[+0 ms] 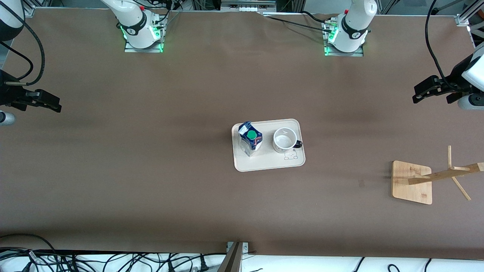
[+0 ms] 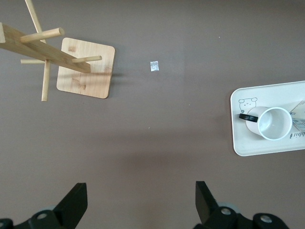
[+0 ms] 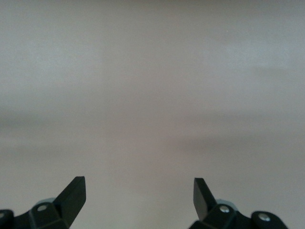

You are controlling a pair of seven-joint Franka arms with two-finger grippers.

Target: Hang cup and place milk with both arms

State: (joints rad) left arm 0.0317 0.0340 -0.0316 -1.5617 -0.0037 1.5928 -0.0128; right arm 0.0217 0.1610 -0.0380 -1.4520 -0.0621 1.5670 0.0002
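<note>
A: Start w/ what's nearest the front cam?
B: Wooden rack (image 1: 435,177), toward the left arm's end of the table. Flat square base on the brown table (image 1: 151,181), post w/ pegs leaning out over it in the front view. Nothing hung on the pegs. Also seen in the left wrist view (image 2: 71,62), w/ a tiny pale scrap (image 2: 154,66) on the table near the base.
A: Next?
B: Cream tray (image 1: 264,164), mid-table. Both task items are on it. The milk (image 1: 250,138) stands upright at the tray's end toward the right arm, green cap up. The cup (image 1: 284,139) stands upright beside it, at the end toward the left arm, mouth up, black handle pointing toward the left arm's end. Cup and milk are close but apart. A small bear drawing is printed on the tray, just nearer the cam than the cup.
A: Grippers?
B: Left gripper (image 1: 427,90) is up in the air over bare table at the left arm's end, well apart from the tray. Fingers (image 2: 76,200) spread wide, holding nothing. Right gripper (image 1: 45,102) is over bare table at the right arm's end, also well apart from the tray. Fingers (image 3: 74,193) spread, nothing between them. Its wrist view shows only table.
A: Bases?
B: Both farthest from the cam, green lights on.
</note>
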